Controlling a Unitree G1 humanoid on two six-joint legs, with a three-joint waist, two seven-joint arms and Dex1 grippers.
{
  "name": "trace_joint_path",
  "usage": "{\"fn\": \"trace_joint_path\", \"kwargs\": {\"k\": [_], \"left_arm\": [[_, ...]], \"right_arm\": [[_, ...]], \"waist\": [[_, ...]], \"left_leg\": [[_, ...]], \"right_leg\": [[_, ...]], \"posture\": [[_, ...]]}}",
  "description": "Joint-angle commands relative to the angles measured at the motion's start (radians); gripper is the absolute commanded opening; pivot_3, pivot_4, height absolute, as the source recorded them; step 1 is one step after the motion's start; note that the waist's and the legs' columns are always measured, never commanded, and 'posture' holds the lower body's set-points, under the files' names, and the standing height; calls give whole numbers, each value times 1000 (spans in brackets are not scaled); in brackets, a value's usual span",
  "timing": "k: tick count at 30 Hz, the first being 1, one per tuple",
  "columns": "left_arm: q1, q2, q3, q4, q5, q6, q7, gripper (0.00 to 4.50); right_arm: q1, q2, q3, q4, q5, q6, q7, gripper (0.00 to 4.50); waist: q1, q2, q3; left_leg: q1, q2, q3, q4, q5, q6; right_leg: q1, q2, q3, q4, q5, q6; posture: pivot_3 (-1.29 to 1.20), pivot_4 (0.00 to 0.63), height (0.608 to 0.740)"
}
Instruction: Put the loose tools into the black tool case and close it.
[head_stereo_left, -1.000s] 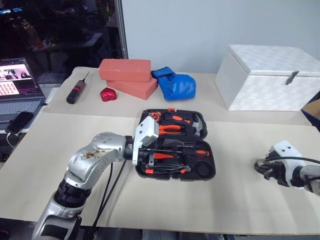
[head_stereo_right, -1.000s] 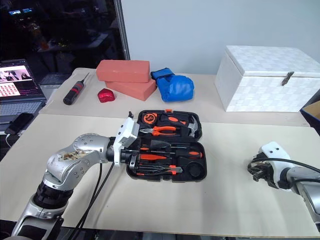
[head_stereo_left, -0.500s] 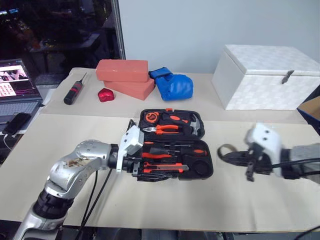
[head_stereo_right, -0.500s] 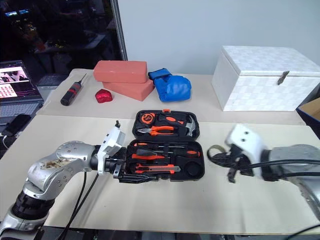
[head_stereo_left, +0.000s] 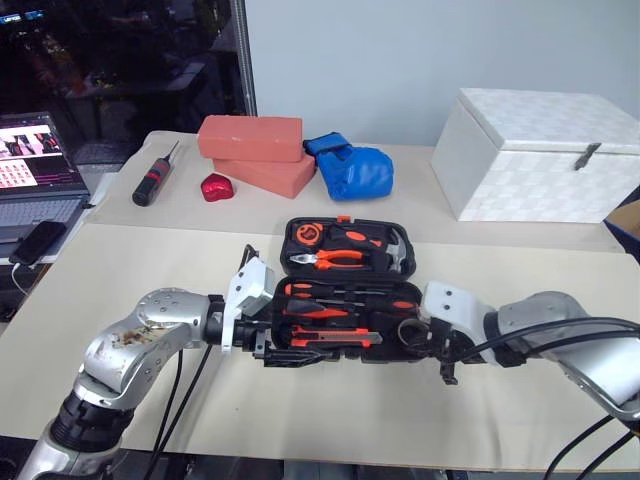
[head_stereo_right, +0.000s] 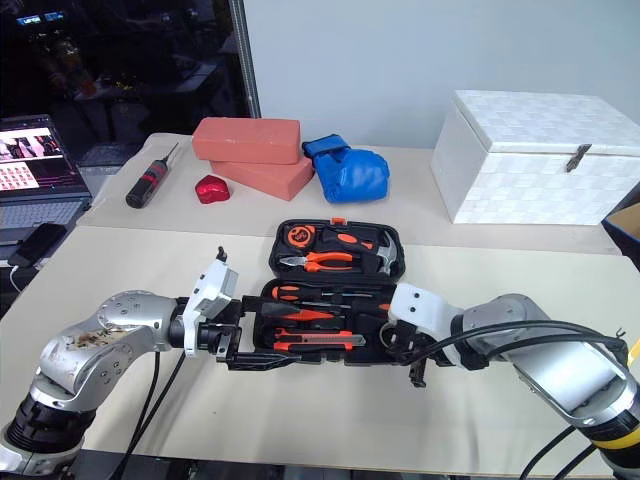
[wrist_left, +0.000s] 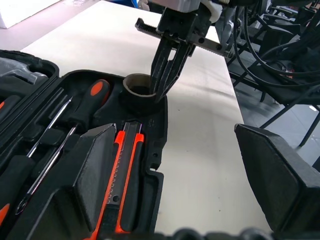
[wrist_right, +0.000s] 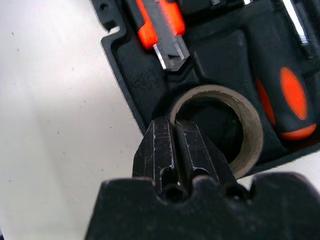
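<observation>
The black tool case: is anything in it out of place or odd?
Nothing stands out. In the black tool case the utility knife and screwdrivers lie in their recesses. The lid is open.

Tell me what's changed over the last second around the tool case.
The right claw, shut, swung in from the table's right side to the open black tool case's right end, fingers at the tape roll. The left claw, open, slid back to the case's left edge. Tools stayed put.
</observation>
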Motion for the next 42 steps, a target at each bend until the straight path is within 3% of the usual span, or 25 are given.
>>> {"fn": "trace_joint_path", "kwargs": {"k": [1,4,5,9,13,16,21,23,26,30,35,37,40,42], "left_arm": [[3,10,30,-33,2,-32,10,4073],[3,12,30,-28,5,-35,20,4073],[3,13,30,-28,5,-36,22,4073],[-1,13,34,-16,6,-29,45,4073],[-20,-11,71,33,-24,14,107,4073],[-72,-83,133,125,-49,106,265,4073],[-250,-199,184,320,24,293,570,4073],[-314,-211,205,413,26,338,602,4073],[-436,-245,211,605,72,346,654,4073],[-567,-284,207,829,123,292,656,4073],[-675,-302,190,1071,201,203,615,4073],[-706,-305,176,1155,230,179,588,3560],[-736,-309,141,1239,265,154,501,2610],[-752,-311,134,1277,280,138,459,1881]], "right_arm": [[-28,10,28,17,-28,-26,35,28],[-38,15,39,32,-39,-32,55,28],[-40,17,40,35,-42,-33,60,724],[-35,15,19,37,-49,-58,74,1960],[-14,29,-115,13,21,-51,71,3208],[25,69,-300,-5,108,-54,55,3208],[-28,220,-410,71,92,17,-151,3208],[-112,251,-359,138,44,143,-242,3208],[-256,335,-312,360,-13,182,-325,3208],[-403,437,-267,651,-92,141,-388,3208],[-522,519,-226,947,-148,41,-364,3208],[-562,546,-211,1069,-175,-8,-350,3273],[-609,571,-207,1201,-199,-76,-318,2652],[-625,579,-205,1233,-208,-89,-297,1900]], "waist": [[0,0,0],[1,0,0],[1,0,0],[1,0,0],[1,0,0],[2,0,0],[1,-7,3],[-4,-8,4],[-12,-8,4],[-14,-8,4],[-15,-8,4],[-17,-8,4],[-22,-8,4],[-23,-8,4]], "left_leg": [[0,0,0,0,0,0],[0,0,0,0,0,0],[0,0,0,0,0,0],[0,0,0,0,0,0],[-1,0,0,-1,0,0],[0,0,-1,-1,0,0],[1,-1,-2,1,2,2],[1,-1,-2,1,3,3],[1,-2,-2,1,4,3],[1,-1,-3,-1,5,3],[-4,-3,-3,-3,4,4],[-6,-4,-3,-5,4,4],[-6,-6,-4,-10,4,4],[-6,-7,-5,-12,4,4]], "right_leg": [[0,0,0,0,0,0],[0,0,0,0,0,0],[0,0,0,0,0,0],[0,0,0,0,0,0],[0,0,0,0,0,1],[0,0,-1,1,1,2],[2,1,-1,2,3,4],[2,1,-1,2,6,4],[1,1,0,2,9,2],[0,2,0,2,11,3],[-2,1,0,0,13,0],[-5,0,0,-1,13,0],[-6,-2,0,-2,12,1],[-6,-2,-1,-3,12,1]], "posture": [[0,150,740],[0,150,740],[0,150,740],[0,150,740],[0,150,740],[0,150,740],[0,150,740],[0,150,740],[0,150,740],[0,150,740],[0,150,740],[0,150,740],[0,150,740],[0,150,740]]}}
